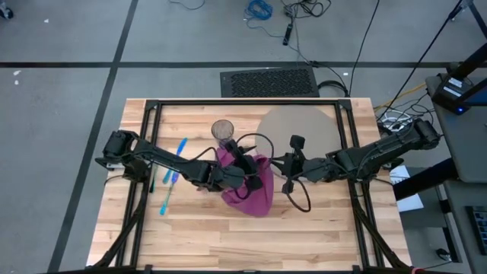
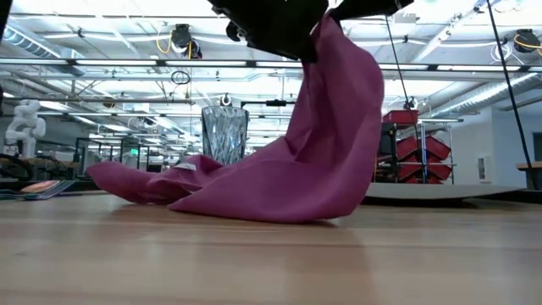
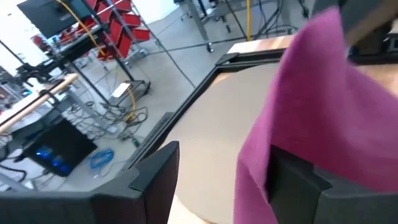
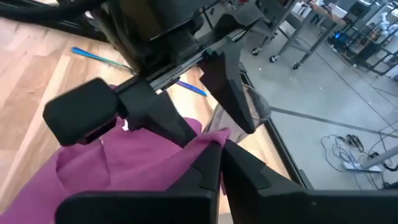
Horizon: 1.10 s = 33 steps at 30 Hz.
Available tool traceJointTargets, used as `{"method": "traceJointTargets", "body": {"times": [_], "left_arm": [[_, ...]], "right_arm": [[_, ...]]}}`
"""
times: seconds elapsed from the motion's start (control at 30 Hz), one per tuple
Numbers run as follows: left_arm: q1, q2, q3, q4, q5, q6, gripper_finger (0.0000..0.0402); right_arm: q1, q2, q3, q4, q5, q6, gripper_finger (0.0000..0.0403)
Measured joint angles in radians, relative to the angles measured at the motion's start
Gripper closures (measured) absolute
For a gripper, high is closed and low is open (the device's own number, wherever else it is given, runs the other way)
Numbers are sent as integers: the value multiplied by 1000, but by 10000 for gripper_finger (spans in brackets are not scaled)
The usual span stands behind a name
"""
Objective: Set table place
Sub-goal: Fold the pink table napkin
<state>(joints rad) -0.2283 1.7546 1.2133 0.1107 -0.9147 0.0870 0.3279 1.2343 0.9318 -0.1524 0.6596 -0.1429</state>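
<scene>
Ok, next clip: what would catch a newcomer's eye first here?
The purple napkin, pinched at one corner by the shut right gripper and lifted so it drapes down onto the middle of the table. The left gripper hangs open right beside that raised cloth. Behind the napkin stands a clear glass, with the round mat lying at the table's far edge.

one purple napkin, one clear glass, one round mat, three plastic utensils, two grippers.
</scene>
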Motion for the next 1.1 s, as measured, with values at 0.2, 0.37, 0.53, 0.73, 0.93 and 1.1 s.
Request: {"method": "traceJointTargets", "body": {"times": [0.2,0.37,0.53,0.73,0.93,1.1], "left_arm": [[0,0,0,-95,-71,-26,204],[4,0,0,-184,-113,-76,204],[3,0,0,-268,-154,-110,204],[-18,0,-1,-420,-200,-215,204],[-52,-28,-1,-534,-246,-294,205],[-70,-56,-2,-666,-269,-382,228]], "right_arm": [[37,0,50,-45,51,-21,403],[88,0,106,-91,112,-46,403],[134,0,151,-166,170,-40,403],[177,-1,177,-259,284,4,403],[181,-13,181,-347,310,83,403],[181,-24,181,-353,312,94,403]]}}
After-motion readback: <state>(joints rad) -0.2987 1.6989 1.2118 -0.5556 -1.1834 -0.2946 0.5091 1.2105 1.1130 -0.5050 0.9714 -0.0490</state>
